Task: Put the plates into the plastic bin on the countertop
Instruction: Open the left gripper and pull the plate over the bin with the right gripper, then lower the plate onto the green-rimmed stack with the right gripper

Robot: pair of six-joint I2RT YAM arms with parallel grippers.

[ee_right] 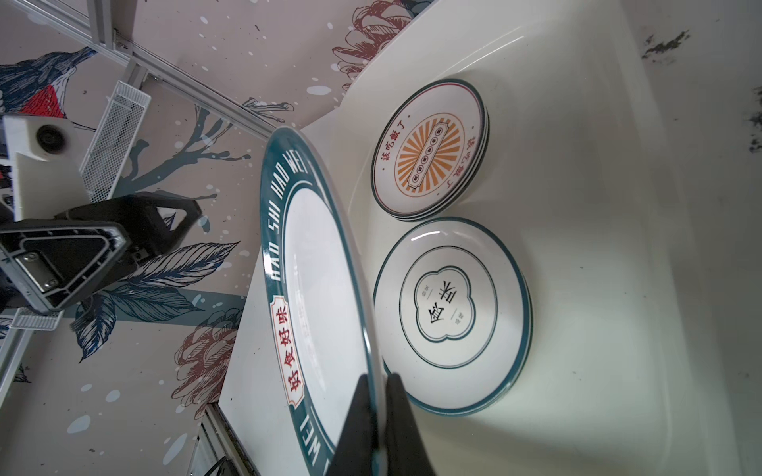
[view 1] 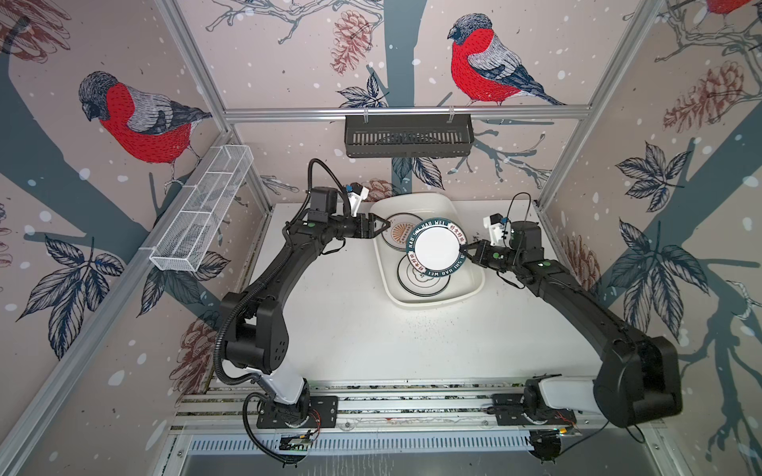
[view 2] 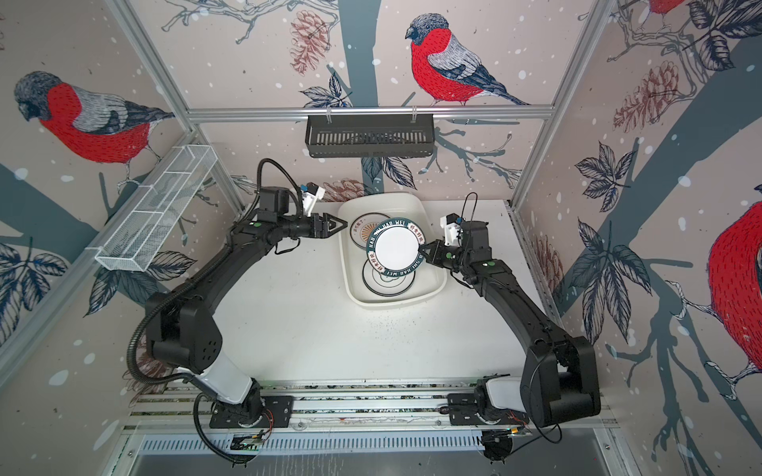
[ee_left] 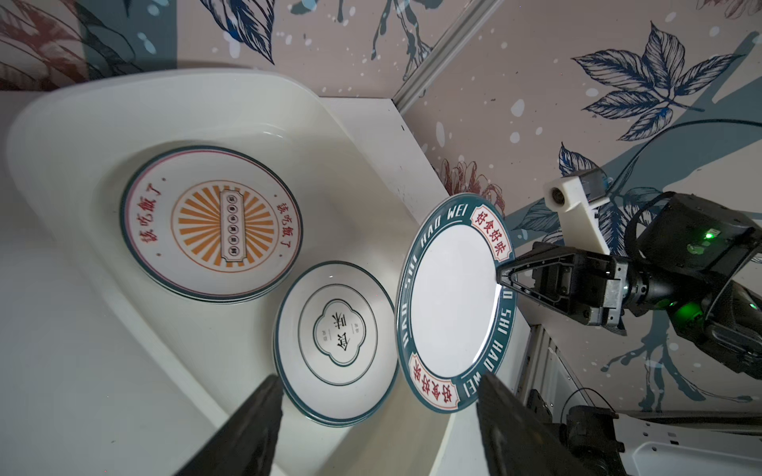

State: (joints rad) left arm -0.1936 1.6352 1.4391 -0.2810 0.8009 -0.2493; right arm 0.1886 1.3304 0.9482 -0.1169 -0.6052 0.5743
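Note:
A teal-rimmed plate lettered HAO WEI (view 1: 436, 247) (view 2: 396, 247) hangs tilted above the white plastic bin (view 1: 429, 201) (view 2: 383, 198). My right gripper (view 1: 466, 252) (ee_right: 376, 381) is shut on that plate's rim (ee_right: 321, 288). In the bin lie a stack topped by an orange sunburst plate (view 1: 398, 237) (ee_right: 429, 148) and a stack topped by a quatrefoil-emblem plate (view 1: 420, 282) (ee_left: 336, 329). My left gripper (view 1: 385, 226) (ee_left: 379, 387) stands open at the bin's left rim, holding nothing, a short gap from the held plate (ee_left: 451, 305).
The bin sits at the back of the white countertop (view 1: 338, 321). A black slotted basket (view 1: 408, 136) hangs on the rear rail above it. A white wire-mesh tray (view 1: 202, 206) is fixed along the left wall. Aluminium rails edge the table.

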